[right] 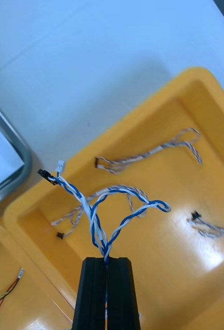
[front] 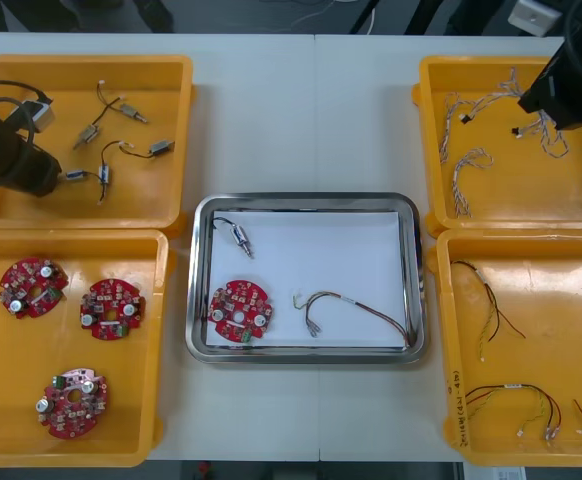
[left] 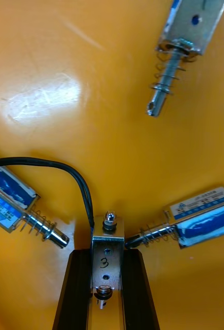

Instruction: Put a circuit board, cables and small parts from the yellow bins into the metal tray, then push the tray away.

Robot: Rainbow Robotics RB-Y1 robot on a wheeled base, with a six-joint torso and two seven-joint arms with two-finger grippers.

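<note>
Largely cropped, the left gripper [left: 107, 251] is clamped on a small metal part [left: 107, 241], the right gripper [right: 106, 259] on a twisted blue and white cable [right: 95, 223].

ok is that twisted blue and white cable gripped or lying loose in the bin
Gripped: the right gripper has its black fingers shut on the twisted blue and white cable, over the yellow bin.

A light table [front: 301, 110] with a seam down its middle.
</note>
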